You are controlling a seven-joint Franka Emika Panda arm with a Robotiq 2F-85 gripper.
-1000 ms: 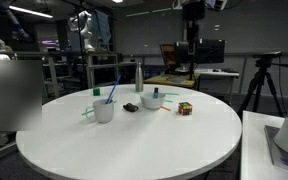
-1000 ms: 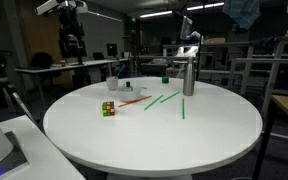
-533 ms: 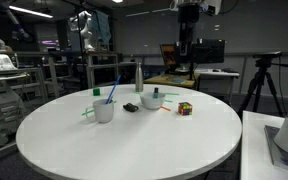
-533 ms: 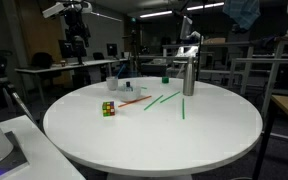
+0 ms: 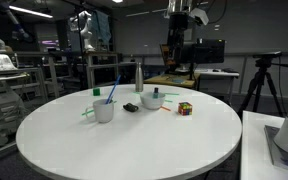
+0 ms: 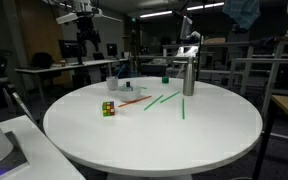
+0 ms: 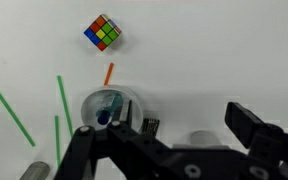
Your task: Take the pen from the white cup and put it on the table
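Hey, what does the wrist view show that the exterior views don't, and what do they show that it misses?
Only the wrist view looks straight down into the white bowl, with the open gripper framing the bottom. Only an exterior view shows the table as a whole round top, the lab behind, and a light-blue stick standing in the white cup. Both share the colour cube, the orange stick and the green sticks.

Dim lab; strip lights (image 5: 24, 10), monitor (image 5: 210, 50) on desk (image 5: 220, 72), tripod (image 5: 258, 88), metal shelving (image 6: 246, 72).
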